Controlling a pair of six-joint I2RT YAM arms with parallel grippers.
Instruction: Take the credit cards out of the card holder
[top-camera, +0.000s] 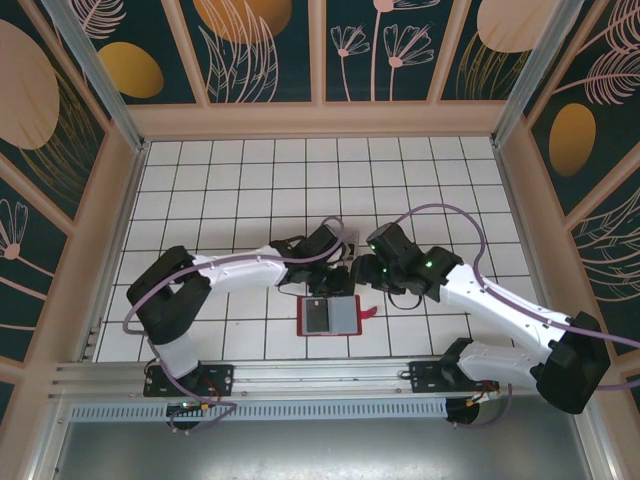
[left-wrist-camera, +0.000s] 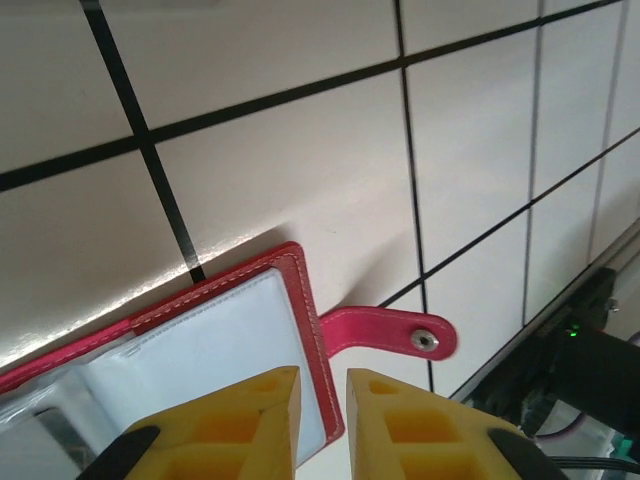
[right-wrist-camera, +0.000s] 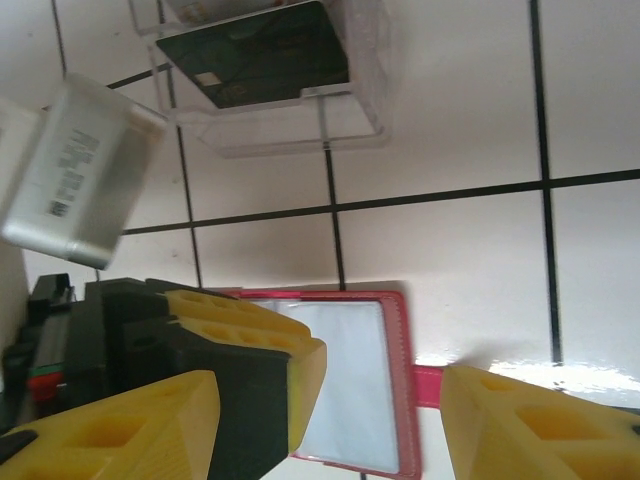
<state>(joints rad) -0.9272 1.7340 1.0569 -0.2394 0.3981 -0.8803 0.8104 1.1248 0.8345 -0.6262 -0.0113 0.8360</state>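
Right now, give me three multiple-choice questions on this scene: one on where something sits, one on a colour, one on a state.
1. Where is the clear tray?
A. On the table, apart from the wallet
B. On top of the wallet
C. Lifted off the table
2. What colour is the wallet's border?
A. Blue
B. Red
C. Green
3. How does the wallet lie?
A. Folded shut
B. Standing on edge
C. Open and flat

Answers:
1 A, since bare tiles show between the tray and the wallet.
2 B, since its stitched edge is red.
3 C, since its clear inner pocket faces up.
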